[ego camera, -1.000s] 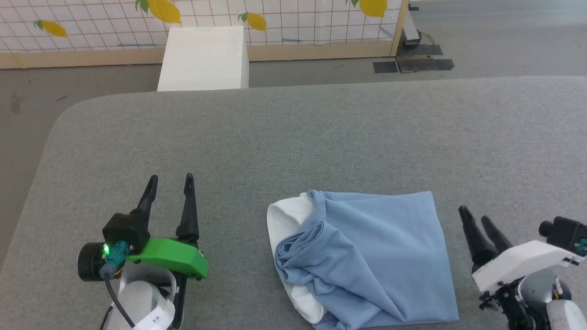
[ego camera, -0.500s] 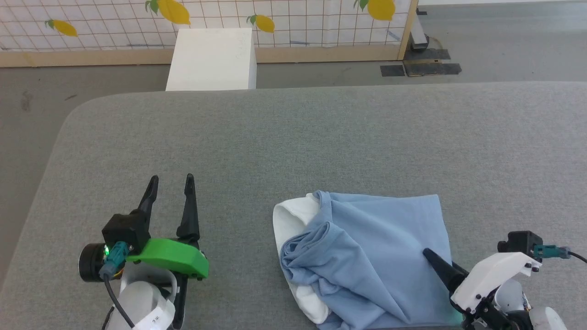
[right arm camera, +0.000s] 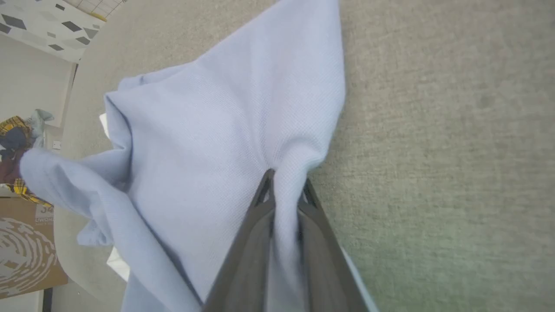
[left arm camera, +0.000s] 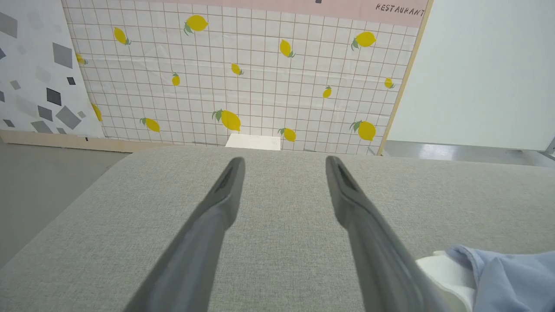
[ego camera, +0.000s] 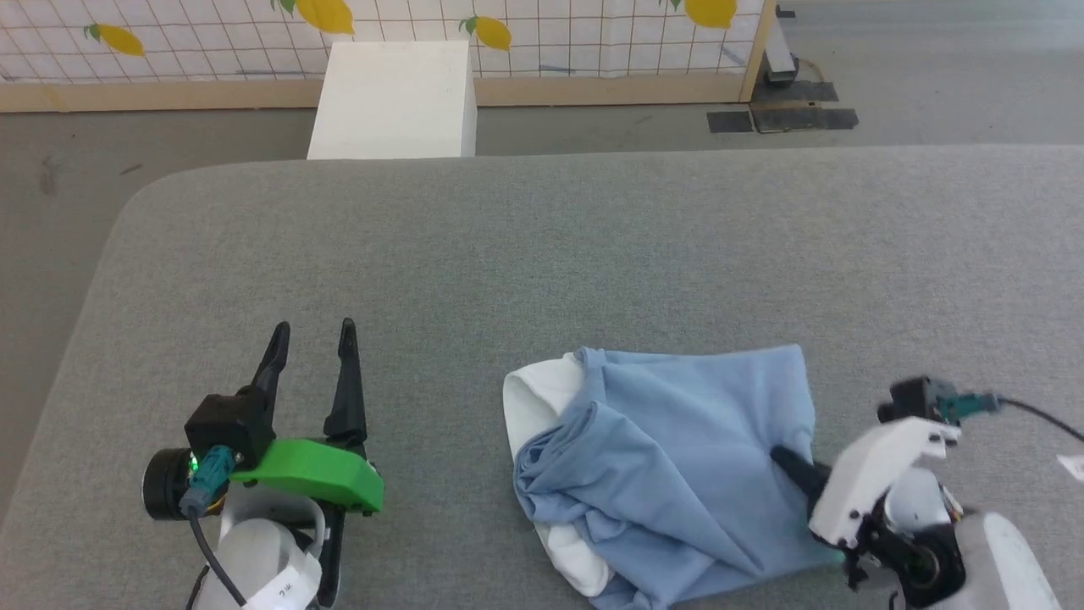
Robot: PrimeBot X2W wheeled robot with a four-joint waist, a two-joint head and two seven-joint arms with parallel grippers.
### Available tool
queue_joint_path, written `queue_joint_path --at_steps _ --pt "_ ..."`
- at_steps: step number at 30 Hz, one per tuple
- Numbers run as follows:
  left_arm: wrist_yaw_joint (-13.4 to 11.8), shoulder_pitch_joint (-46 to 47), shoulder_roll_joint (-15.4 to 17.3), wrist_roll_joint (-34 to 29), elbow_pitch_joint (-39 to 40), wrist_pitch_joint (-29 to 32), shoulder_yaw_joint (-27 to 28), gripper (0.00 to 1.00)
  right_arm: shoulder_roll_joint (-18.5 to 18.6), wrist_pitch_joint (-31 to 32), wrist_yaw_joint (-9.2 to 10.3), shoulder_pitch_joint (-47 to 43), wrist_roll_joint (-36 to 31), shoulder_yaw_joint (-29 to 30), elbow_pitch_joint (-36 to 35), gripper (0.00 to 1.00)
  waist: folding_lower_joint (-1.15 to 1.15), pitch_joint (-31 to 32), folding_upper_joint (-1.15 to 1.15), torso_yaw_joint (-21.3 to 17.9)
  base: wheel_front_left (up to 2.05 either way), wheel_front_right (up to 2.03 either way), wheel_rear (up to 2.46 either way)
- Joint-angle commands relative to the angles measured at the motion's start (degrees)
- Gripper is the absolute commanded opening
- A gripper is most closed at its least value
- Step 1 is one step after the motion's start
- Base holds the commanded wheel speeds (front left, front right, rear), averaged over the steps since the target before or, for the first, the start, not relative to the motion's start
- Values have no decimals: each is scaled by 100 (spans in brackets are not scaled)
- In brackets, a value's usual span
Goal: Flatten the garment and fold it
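We see the garment (ego camera: 677,457) lying crumpled on the gray desk (ego camera: 542,254). Our right gripper (right arm camera: 286,180) is clamped on a fold near its right edge. Our left gripper (ego camera: 312,332) sits well apart from it, fingers spread.

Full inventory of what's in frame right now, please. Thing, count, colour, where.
garment: one, light blue with white inner panel, crumpled on the table's near right part
table: one, grey fabric top, spans the head view
white box: one, white, on the floor beyond the table's far edge
wall panel: one, white grid with yellow lemons, behind the box
floor patches: a few, dark, on the floor at far right
cardboard box: one, brown, left edge of the right wrist view
left gripper: one, dark fingers, open above the table left of the garment
right gripper: one, dark fingers, shut on a fold at the garment's right edge
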State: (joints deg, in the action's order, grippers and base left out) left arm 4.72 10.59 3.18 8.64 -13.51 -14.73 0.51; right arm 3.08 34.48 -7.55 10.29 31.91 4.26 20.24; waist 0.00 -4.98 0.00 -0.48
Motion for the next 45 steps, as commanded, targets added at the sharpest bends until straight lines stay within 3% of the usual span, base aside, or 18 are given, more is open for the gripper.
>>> queue_joint_path --at_steps 1,4,10,21,26,32,45 --pt "-20 -37 -28 27 46 -27 18 100 -16 60 6 212 -241 -150 -222 0 0 -33 0 -47 0 0 0" --pt "-26 -30 -29 20 88 -27 28 100 202 179 6 440 -795 -609 -688 0 0 -83 0 -150 0 0 0" --pt "-37 25 -29 -19 207 -27 85 100 1062 245 6 1151 -1637 -1757 -1281 0 0 -252 0 -540 0 0 0" --pt "-3 361 33 -195 420 -27 111 100 2347 -272 6 2503 -1795 -2790 -971 0 0 -848 0 -1649 0 0 0" --pt "15 609 155 -310 551 -27 65 100 2811 -773 6 2945 -1817 -2758 -406 0 0 -1302 0 -2082 0 0 0" --pt "39 908 405 -456 708 60 -7 100 3121 -1433 6 3358 -1989 -2376 489 0 0 -1872 0 -2362 0 0 0" --pt "67 1289 720 -639 1360 605 -220 100 3582 -3066 6 3921 -3176 -688 2441 0 0 -2756 0 -2012 0 0 0"
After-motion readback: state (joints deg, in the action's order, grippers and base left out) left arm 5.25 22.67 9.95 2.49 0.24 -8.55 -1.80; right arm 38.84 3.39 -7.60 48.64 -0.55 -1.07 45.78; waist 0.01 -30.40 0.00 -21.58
